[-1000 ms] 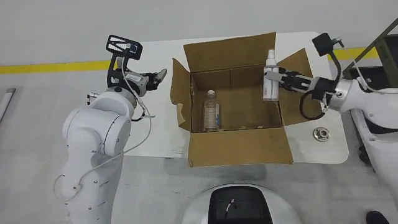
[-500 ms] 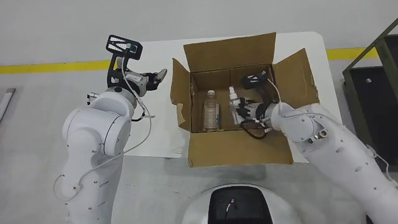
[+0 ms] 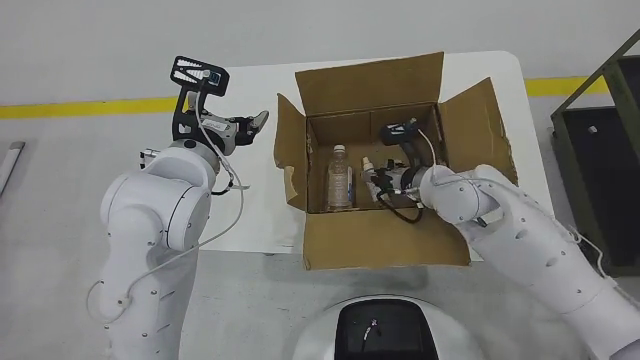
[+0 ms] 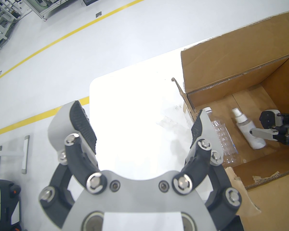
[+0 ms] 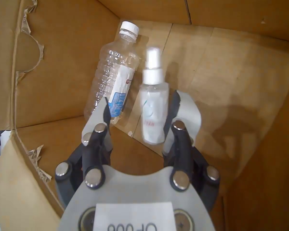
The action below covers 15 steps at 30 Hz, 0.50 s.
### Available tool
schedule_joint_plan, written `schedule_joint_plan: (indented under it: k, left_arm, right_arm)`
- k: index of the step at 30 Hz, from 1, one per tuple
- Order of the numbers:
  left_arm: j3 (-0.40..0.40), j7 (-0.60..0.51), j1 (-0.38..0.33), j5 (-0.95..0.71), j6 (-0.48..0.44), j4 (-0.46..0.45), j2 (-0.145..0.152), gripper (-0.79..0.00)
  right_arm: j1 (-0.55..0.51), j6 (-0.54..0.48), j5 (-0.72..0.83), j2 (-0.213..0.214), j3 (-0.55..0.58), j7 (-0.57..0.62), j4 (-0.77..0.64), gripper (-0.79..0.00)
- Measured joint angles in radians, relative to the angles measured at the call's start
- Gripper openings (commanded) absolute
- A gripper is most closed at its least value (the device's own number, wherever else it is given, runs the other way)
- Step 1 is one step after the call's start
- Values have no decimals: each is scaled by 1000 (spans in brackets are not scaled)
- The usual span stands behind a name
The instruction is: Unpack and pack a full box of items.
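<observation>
spray bottle [image 5: 153,111] lies in the box [image 5: 231,3] beside a water bottle [image 5: 113,78], right gripper [image 5: 142,102] spread around it.

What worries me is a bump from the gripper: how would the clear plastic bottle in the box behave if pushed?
The clear plastic bottle looks empty, so probably light. Lying on its side on the cardboard box floor, it would likely roll, though the spray bottle beside it may block that way. Its thin ribbed wall probably dents if squeezed.
</observation>
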Motion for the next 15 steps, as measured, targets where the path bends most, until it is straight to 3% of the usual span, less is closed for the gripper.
schedule_joint_plan:
  k: [6, 9, 11, 15]
  left_arm:
    - [0, 0, 0, 0, 0, 0, 0, 0]
    - [0, 0, 0, 0, 0, 0, 0, 0]
    - [0, 0, 0, 0, 0, 0, 0, 0]
    - [0, 0, 0, 0, 0, 0, 0, 0]
  right_arm:
    - [-26, -31, 49, 14, 86, 26, -52, 0]
    - [-53, -57, 92, 31, 189, 42, -129, -6]
    - [-72, -79, 94, 48, 283, 57, -194, -114]
    - [-104, -145, 49, 83, 483, 115, -314, -92]
